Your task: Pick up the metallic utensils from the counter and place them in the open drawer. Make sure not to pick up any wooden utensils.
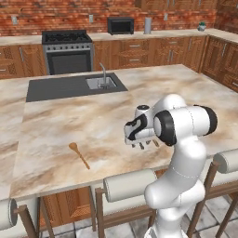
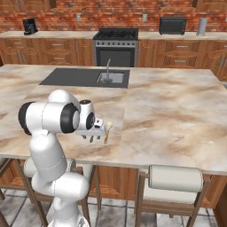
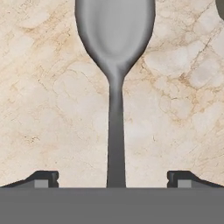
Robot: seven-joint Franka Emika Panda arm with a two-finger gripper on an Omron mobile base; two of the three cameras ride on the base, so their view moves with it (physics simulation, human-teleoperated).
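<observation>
While hanging low over the counter near its front edge, holds the gripper with jaws spread wide, pinching nothing. Looks straight down on the grey metal spoon, lying flat on the marble, bowl away from the fingertips, thin handle running midway between them. Not touched yet.

Likely light, stiff and smooth: no give under the pads, but apt to slip or swing if pinched close to the bowl. Lies very flat, so calls for a low reach, tips almost on the stone, one on either side of the handle. Best taken across the handle, where it broadens a little toward its end, closing squarely so as not to roll it.

Worth steering clear of the orange-brown wooden spoon, well apart to the left on the same top.
</observation>
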